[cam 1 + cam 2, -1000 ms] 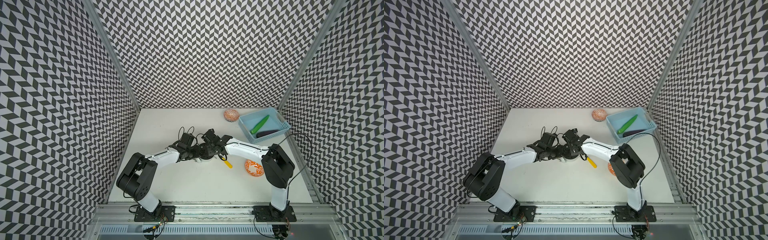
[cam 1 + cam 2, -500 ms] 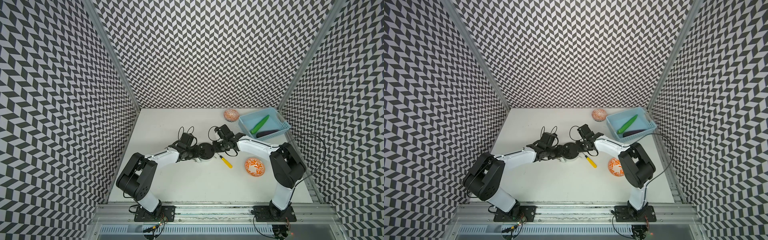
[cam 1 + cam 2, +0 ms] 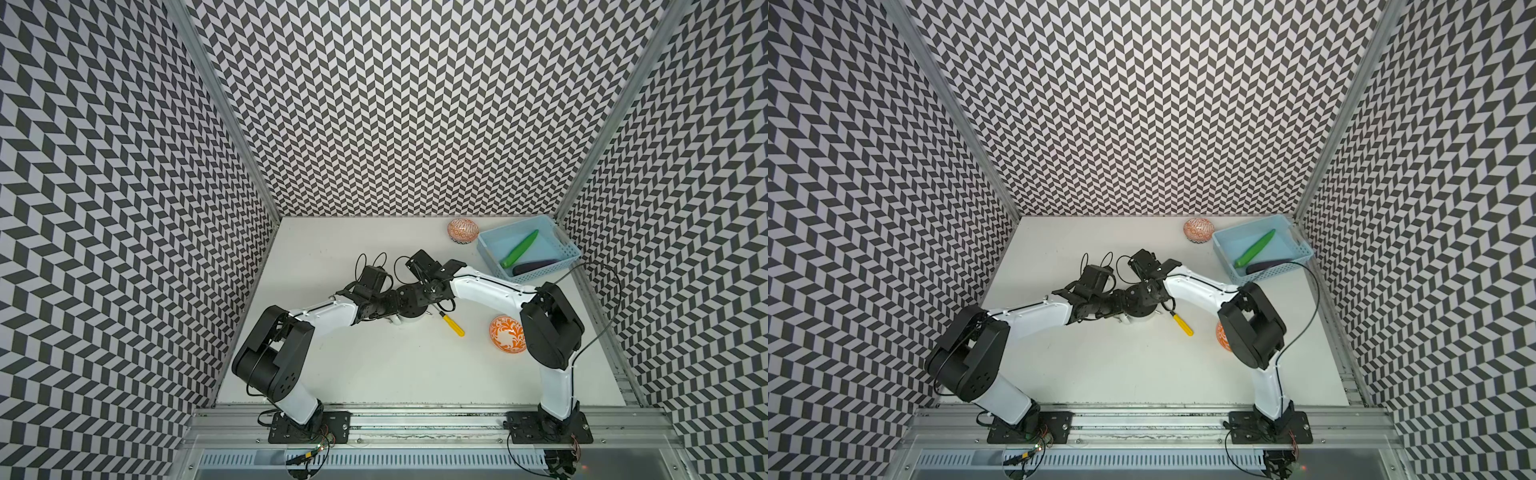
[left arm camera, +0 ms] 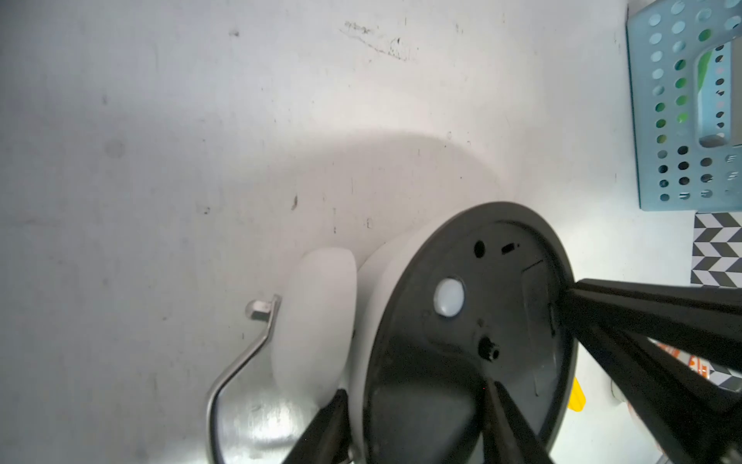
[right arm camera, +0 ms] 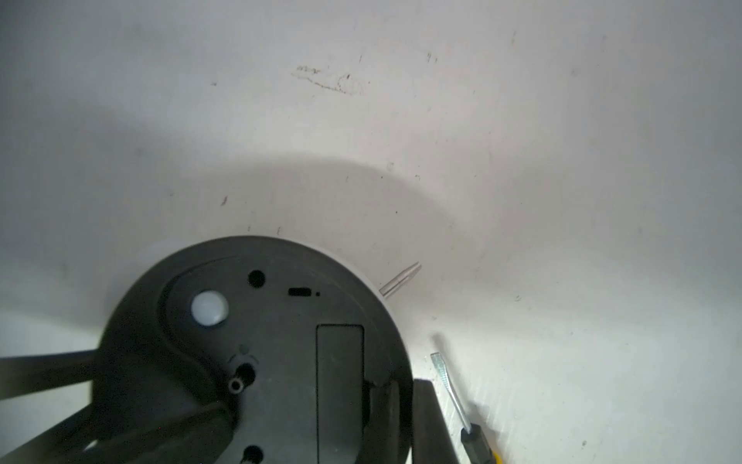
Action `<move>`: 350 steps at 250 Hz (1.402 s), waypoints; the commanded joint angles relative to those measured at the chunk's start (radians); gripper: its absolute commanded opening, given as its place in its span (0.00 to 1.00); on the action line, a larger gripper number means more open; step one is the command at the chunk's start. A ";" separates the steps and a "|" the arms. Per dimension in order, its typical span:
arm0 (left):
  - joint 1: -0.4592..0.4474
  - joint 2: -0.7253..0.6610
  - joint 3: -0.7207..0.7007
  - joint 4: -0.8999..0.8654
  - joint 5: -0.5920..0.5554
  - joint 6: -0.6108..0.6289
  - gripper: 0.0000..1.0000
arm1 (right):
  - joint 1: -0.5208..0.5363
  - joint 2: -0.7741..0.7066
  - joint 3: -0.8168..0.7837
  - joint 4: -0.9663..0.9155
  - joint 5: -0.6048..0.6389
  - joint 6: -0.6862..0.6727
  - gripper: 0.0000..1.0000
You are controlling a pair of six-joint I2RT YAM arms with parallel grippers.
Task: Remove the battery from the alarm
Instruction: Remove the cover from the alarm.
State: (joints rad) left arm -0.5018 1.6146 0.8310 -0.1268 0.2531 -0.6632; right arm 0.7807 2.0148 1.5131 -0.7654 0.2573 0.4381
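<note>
The alarm [image 3: 409,302] lies face down on the desk [image 3: 374,374], black back up. My left tool [image 4: 413,430] pinches its rim. My right tool [image 5: 405,420], pressed together, touches the edge of the battery cover [image 5: 339,381]. The battery is hidden beneath it. I judge the shell light, stiff and slippery, so I'd hold it by the rim. The small, smooth battery wants gripping across its middle.

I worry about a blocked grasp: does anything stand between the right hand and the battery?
Yes: the closed cover on the alarm's black back. No battery shows; the shut right hand sits at that cover's edge.
</note>
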 commanded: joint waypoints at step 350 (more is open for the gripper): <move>0.012 -0.007 -0.016 -0.111 -0.085 0.065 0.48 | -0.136 -0.098 -0.305 0.244 -0.517 -0.076 0.17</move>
State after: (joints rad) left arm -0.4801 1.6066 0.8215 -0.1150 0.2283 -0.6353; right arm 0.6426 1.8946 1.2663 -0.3477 -0.1864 0.3595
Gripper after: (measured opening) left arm 0.480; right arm 0.167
